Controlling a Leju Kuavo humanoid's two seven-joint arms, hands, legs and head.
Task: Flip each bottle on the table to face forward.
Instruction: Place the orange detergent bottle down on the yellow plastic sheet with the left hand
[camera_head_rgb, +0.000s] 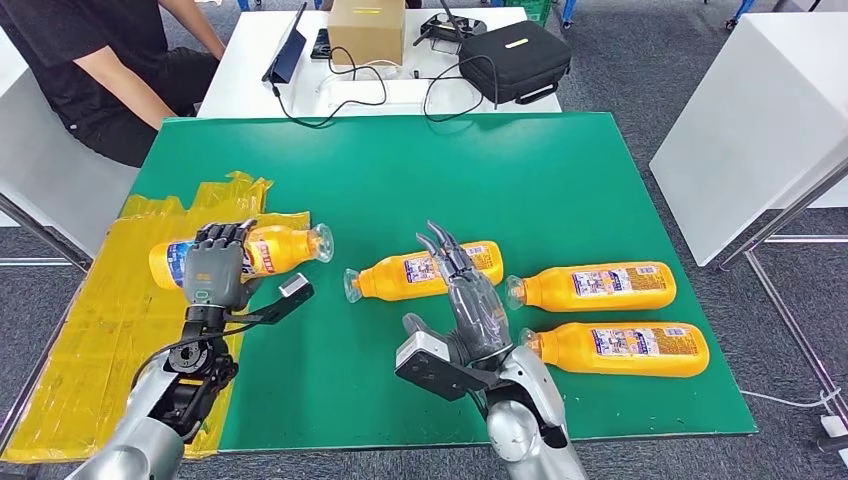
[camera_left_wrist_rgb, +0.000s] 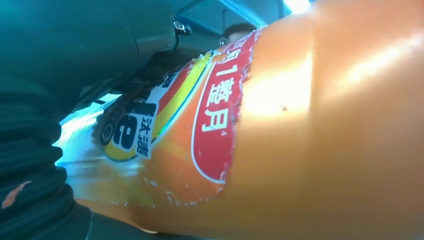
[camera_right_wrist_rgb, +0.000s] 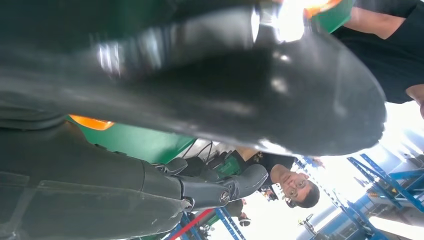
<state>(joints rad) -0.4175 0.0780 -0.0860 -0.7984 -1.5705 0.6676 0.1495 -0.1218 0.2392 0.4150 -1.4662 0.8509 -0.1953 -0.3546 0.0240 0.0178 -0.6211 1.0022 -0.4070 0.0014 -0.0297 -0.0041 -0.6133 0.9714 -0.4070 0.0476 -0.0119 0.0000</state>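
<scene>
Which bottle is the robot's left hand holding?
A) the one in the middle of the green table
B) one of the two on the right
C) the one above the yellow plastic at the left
C: the left hand grips the bottle held up above the yellow plastic; the right hand is high above the table.

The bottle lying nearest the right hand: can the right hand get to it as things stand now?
Probably yes. The right hand is open, still held high and away from the bottle, and nothing lies between them. The left hand is busy with another bottle further left.
</scene>
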